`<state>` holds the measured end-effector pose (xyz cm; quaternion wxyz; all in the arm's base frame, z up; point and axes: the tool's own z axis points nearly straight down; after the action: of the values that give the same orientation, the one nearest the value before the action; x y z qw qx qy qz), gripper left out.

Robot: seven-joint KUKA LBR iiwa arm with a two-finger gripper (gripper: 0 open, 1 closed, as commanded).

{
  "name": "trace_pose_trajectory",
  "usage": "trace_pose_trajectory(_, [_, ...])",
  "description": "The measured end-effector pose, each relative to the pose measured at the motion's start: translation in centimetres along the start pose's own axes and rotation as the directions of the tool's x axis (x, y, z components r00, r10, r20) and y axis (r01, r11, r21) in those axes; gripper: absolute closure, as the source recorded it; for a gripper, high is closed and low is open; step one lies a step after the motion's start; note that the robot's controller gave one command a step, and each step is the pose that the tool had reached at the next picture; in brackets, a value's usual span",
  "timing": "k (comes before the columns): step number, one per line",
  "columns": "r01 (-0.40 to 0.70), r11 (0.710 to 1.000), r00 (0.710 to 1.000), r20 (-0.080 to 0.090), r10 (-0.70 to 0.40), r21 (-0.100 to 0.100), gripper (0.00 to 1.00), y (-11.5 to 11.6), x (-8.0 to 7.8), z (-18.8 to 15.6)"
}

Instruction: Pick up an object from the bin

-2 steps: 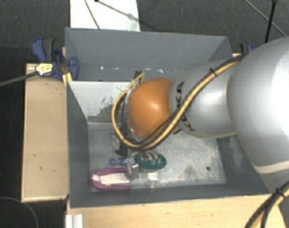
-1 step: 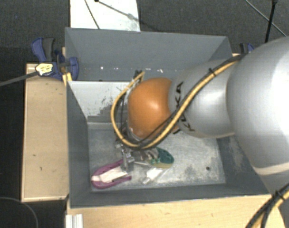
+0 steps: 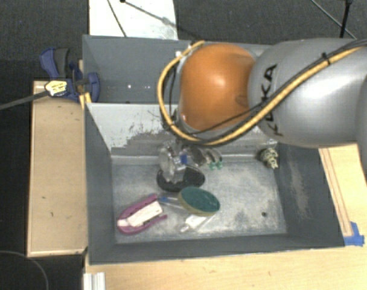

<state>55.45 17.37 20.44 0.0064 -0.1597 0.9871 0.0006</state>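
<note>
Jaws low over black rounded object [image 3: 191, 177] mid-bin [image 3: 263, 205], opening cannot be told, green disc [image 3: 200, 200] just beside, purple-and-white item [image 3: 141, 215] near.

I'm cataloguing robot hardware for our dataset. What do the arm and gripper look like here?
The arm has thick, rounded silver-grey links with black KUKA lettering. An orange dome cover sits at its wrist, ringed by looping yellow and black cables. The gripper below is small, metallic grey.

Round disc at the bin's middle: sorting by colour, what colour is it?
The disc is dark green, tan-rimmed; camera view.
</note>
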Motion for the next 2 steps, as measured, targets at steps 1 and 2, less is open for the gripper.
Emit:
trace_pose_trajectory(1, [0.075,0.997,0.997,-0.017,-0.075,-0.001,1.00,-5.3,6.1,4.8])
trace_pose_trajectory(2, [-0.082,0.997,0.997,-0.006,0.082,0.000,1.00,-8.0,4.7,6.5])
